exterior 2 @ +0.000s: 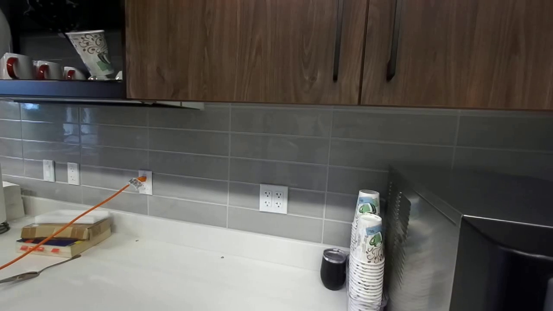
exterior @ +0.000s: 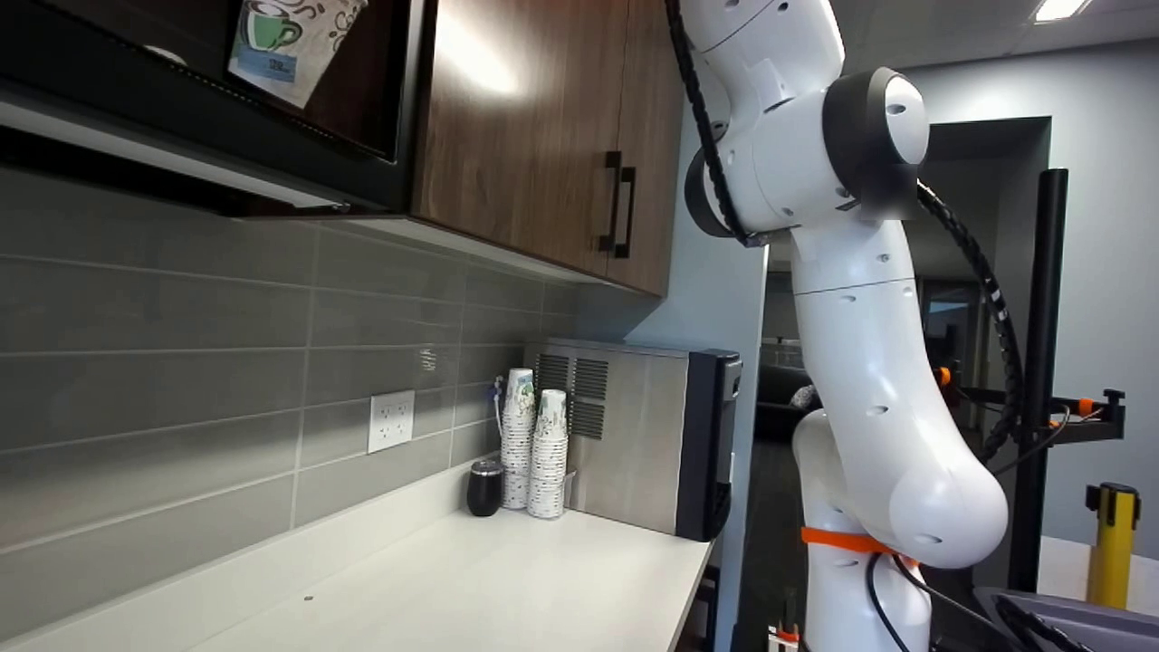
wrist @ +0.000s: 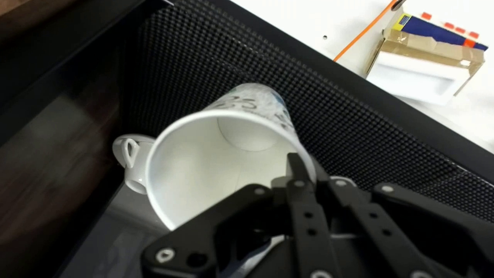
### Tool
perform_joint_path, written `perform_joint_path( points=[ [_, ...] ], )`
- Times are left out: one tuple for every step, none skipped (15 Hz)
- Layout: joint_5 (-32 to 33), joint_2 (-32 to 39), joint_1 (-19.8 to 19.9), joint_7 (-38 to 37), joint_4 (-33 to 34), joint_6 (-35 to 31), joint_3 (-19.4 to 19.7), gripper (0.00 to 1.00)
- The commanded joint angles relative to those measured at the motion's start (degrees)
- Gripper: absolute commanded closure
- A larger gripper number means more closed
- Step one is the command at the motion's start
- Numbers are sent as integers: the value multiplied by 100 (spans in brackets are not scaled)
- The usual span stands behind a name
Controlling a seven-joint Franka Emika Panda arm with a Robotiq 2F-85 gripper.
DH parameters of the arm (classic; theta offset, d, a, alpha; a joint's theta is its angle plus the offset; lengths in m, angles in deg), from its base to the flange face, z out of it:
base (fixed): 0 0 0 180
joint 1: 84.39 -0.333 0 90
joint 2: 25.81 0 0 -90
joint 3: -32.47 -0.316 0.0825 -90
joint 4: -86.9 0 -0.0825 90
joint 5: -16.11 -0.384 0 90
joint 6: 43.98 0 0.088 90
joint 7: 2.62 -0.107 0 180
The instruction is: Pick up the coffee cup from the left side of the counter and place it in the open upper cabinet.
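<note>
The coffee cup (exterior: 288, 54), white paper with a green and teal print, is inside the open upper cabinet (exterior 2: 60, 89). In an exterior view the cup (exterior 2: 91, 49) is tilted, its base close above the shelf; I cannot tell if it touches. In the wrist view the cup's mouth (wrist: 216, 170) faces the camera, over the black mesh shelf (wrist: 170, 58). My gripper (wrist: 305, 166) is shut on the cup's rim, one finger inside and one outside. The gripper is not clearly visible in either exterior view. The off-white counter (exterior: 453, 589) lies below.
White mugs with red handles (exterior 2: 18, 66) stand on the shelf. A small white cup (wrist: 135, 166) is beside the held cup. Closed wooden doors (exterior: 534, 127) adjoin the opening. Paper cup stacks (exterior: 549, 466), a black tumbler (exterior: 484, 489), a steel machine (exterior: 625, 435) and boxes (exterior 2: 69, 233) are on the counter.
</note>
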Motion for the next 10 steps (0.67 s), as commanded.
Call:
perform_joint_path(
  points=[
    [215, 339, -214, -106, 513, 1, -3, 99],
    [233, 372, -226, -120, 536, 11, 1, 99],
    [246, 417, -238, -126, 577, 66, 6, 99],
    [261, 464, -245, -128, 610, 75, 15, 99],
    [287, 495, -253, -138, 633, 97, 27, 99],
    [296, 526, -258, -143, 653, 102, 38, 99],
    [326, 548, -275, -176, 675, 134, 51, 71],
    [342, 575, -286, -199, 700, 134, 57, 71],
    [379, 593, -305, -229, 719, 134, 69, 64],
    [417, 606, -318, -254, 738, 142, 77, 56]
  ],
)
